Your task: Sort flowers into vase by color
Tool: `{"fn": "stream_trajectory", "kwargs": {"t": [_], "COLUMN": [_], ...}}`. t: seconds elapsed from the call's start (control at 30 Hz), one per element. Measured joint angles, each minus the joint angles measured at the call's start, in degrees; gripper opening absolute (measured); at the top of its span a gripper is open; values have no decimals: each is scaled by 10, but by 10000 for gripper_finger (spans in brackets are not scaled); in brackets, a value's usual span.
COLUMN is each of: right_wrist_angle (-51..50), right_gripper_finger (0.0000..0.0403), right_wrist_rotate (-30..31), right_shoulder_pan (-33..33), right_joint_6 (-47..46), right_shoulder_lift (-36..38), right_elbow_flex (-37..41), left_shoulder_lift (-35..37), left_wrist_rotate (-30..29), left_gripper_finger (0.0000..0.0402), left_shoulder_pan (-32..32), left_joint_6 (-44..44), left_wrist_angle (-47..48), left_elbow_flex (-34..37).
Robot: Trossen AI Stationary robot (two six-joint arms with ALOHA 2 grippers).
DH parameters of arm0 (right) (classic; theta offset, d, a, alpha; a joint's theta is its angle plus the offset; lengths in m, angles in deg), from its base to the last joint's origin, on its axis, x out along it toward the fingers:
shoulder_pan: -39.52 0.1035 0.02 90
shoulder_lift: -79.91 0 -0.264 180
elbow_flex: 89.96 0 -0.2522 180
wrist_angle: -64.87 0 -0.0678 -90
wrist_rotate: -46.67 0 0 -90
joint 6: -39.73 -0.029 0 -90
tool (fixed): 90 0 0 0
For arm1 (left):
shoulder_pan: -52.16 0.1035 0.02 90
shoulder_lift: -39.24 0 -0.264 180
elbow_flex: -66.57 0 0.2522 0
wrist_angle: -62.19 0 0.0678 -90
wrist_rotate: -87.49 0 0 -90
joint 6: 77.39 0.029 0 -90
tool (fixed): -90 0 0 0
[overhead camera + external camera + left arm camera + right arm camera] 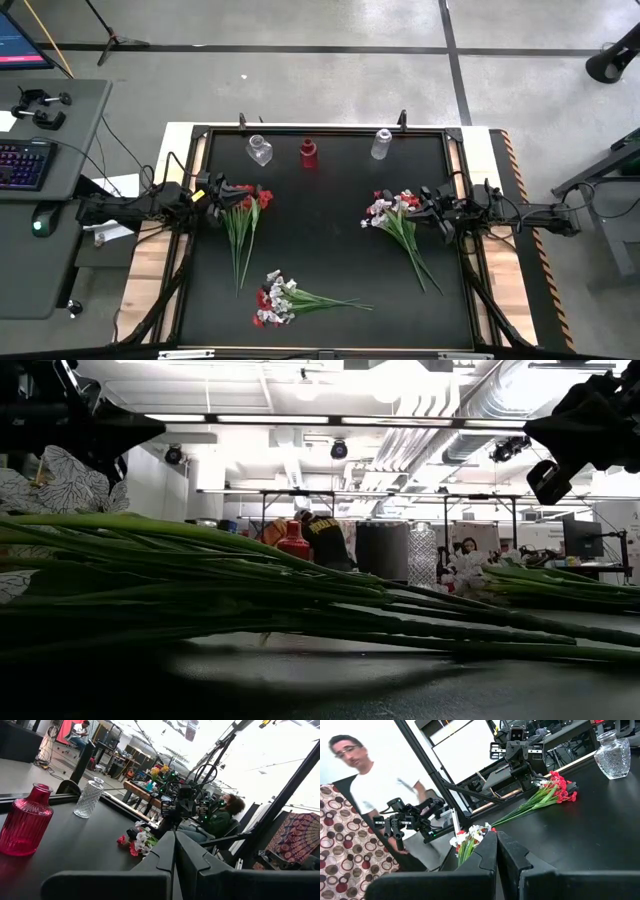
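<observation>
Three flower bunches lie flat on the black table. A red bunch (245,200) lies at the left. A white-and-red bunch (392,212) lies at the right, and another one (275,298) lies near the front edge. My left gripper (225,192) is shut and hovers by the red blossoms. My right gripper (425,200) is shut and hovers by the right bunch's blossoms. At the far edge stand a clear vase (260,150), a red vase (308,153) and a second clear vase (381,143). In the wrist views the left gripper (175,840) and the right gripper (496,840) hold nothing.
The low view shows green stems (300,600) lying across the table close to the camera, with both arms raised at the picture's upper corners. A person (365,785) stands beyond the table's front edge. A desk with a keyboard (25,165) is off the table's left.
</observation>
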Motion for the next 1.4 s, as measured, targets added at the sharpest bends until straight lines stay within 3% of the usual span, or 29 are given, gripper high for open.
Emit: {"fn": "stream_trajectory", "kwargs": {"t": [1.2, 1.3, 1.4], "right_wrist_angle": [0, 7, 84], "right_gripper_finger": [0, 0, 0], "right_wrist_rotate": [1, 45, 137], "right_shoulder_pan": [0, 0, 0], "right_joint_6": [0, 10, -109], "right_shoulder_lift": [0, 0, 0], "right_elbow_flex": [0, 0, 0], "left_shoulder_lift": [0, 0, 0], "left_wrist_rotate": [0, 0, 0], "left_gripper_finger": [0, 0, 0], "left_shoulder_pan": [0, 0, 0], "left_joint_6": [0, 0, 0], "left_wrist_angle": [0, 0, 0], "left_elbow_flex": [0, 0, 0]}}
